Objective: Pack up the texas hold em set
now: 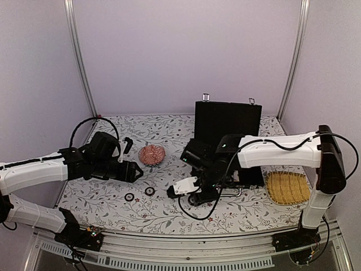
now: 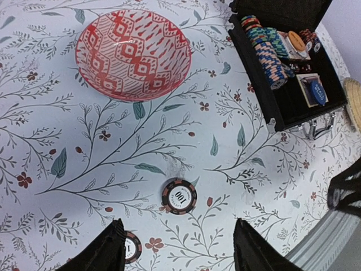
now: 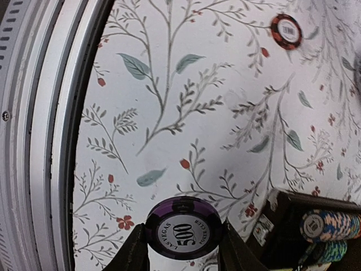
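The black briefcase (image 1: pixel 227 121) stands open at the back, its tray (image 2: pixel 293 104) holding rows of poker chips (image 2: pixel 264 49) and an orange disc (image 2: pixel 295 39). My right gripper (image 3: pixel 183 244) is shut on a purple 500 chip (image 3: pixel 183 228), lifted over the cloth just left of the case corner (image 3: pixel 290 226). My left gripper (image 2: pixel 179 231) hangs open over the cloth. A black-and-red 100 chip (image 2: pixel 179 195) lies just beyond its fingertips. A second chip (image 2: pixel 132 247) is half hidden by the left finger. Both chips (image 1: pixel 130 197) (image 1: pixel 149 191) lie near the front.
A pink patterned bowl (image 1: pixel 152 154) sits left of the case. A yellow woven tray (image 1: pixel 287 187) lies at the right edge. The table's metal front rail (image 3: pixel 34 141) runs close to my right gripper.
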Action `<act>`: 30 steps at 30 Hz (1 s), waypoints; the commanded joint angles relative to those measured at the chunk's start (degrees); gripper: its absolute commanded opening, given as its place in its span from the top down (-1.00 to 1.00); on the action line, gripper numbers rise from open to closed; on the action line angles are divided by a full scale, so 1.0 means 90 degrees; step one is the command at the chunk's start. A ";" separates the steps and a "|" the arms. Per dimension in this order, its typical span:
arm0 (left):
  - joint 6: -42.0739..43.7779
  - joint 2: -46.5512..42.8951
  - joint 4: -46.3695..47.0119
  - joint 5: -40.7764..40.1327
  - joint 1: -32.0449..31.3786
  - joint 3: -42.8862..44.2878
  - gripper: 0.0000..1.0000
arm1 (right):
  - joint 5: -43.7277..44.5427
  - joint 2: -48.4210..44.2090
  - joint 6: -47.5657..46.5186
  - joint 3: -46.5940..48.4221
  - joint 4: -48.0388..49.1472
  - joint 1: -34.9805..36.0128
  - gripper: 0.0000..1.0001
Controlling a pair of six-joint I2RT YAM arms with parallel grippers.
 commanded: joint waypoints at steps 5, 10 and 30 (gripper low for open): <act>0.0069 0.0264 -0.0135 -0.0030 0.0107 0.0341 -0.32 | 0.0409 -0.1458 -0.0258 -0.1136 -0.0044 -0.2119 0.28; 0.0095 0.0373 -0.0168 0.0006 0.0107 0.0458 -0.32 | 0.0730 -0.2015 -0.0795 -0.1689 0.0185 -0.3631 0.28; -0.0057 0.0446 -0.0139 0.0189 0.0103 0.0518 -0.30 | 0.1148 -0.1147 -0.1611 -0.1958 0.2026 -0.5575 0.24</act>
